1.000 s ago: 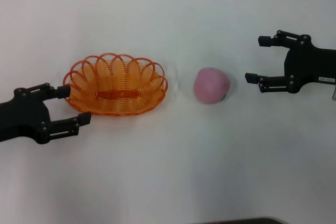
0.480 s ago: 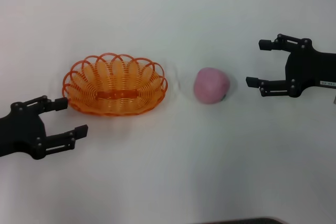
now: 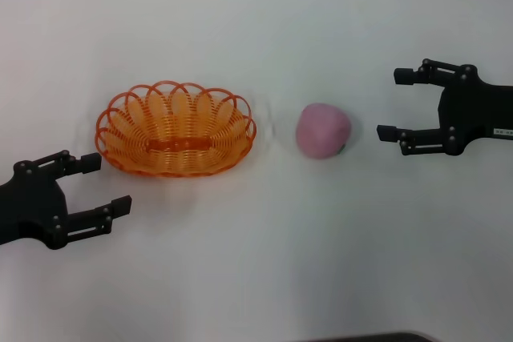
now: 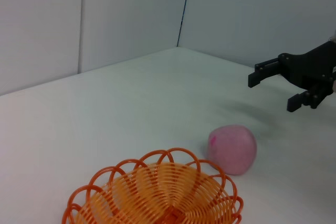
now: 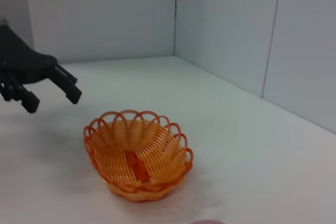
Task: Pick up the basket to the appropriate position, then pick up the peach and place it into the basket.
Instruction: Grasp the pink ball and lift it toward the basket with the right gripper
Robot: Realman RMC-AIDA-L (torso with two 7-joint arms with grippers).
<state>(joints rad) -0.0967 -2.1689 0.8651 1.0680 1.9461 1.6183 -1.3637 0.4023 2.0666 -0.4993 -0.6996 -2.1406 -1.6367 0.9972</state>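
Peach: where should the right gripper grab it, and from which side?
Across its widest middle, coming in sideways from the robot's right. The peach is round, sits bare on the table, and the open right gripper already faces it from that side. The basket is on its far side, apart from it. The left gripper hovers by the basket.

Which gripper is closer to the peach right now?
Right. The right gripper, open, sits just off the peach's outer side; the left gripper, open, is beyond the basket, by its near-left rim.

You see an orange basket [image 3: 175,129] with a looped lattice weave. The peach [image 3: 323,130] is matte pink; both grippers are black.
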